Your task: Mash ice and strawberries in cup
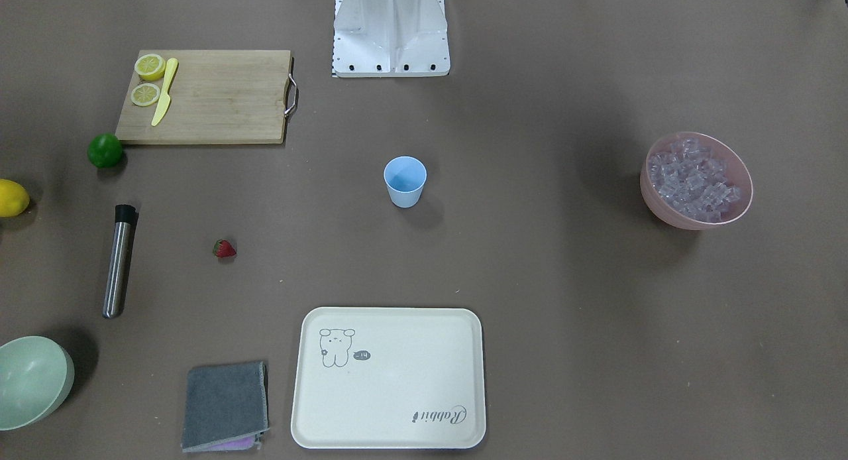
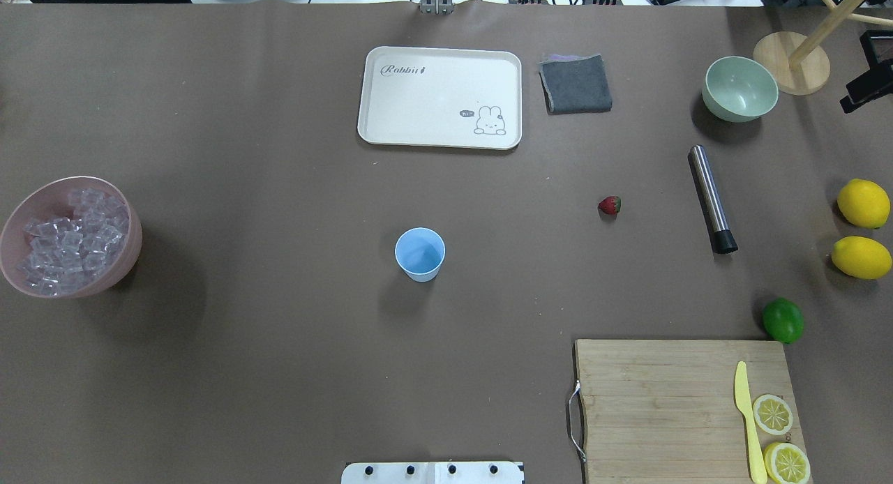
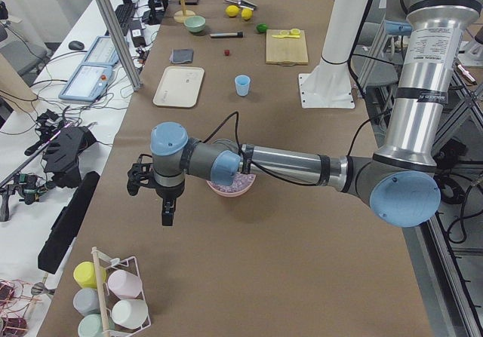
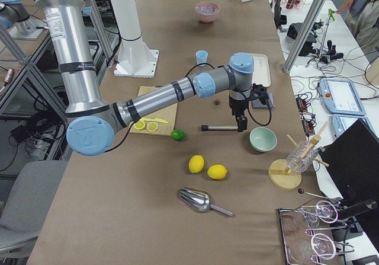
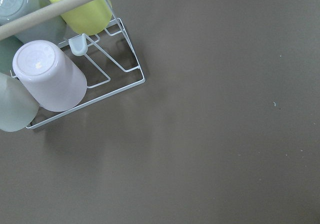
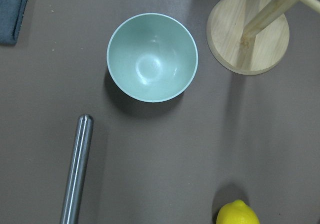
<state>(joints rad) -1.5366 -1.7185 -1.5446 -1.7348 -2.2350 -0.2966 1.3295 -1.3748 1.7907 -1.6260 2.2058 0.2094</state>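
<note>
Only side views are showing the left gripper (image 3: 166, 215) and right gripper (image 4: 240, 123) — both are wide open. The small pale-blue plastic tumbler (image 2: 419, 254) is standing upright mid-table, mouth up — the small red strawberry (image 2: 609, 205) is lying well apart, cap pointing away from it.

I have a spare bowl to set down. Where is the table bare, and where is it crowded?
Bare: the wide stretch between the pink bowl and the cup, and the band between the cup and the tray. Crowded: the robot's right side, around the strawberry, steel muddler, lime, lemons and cutting board.
</note>
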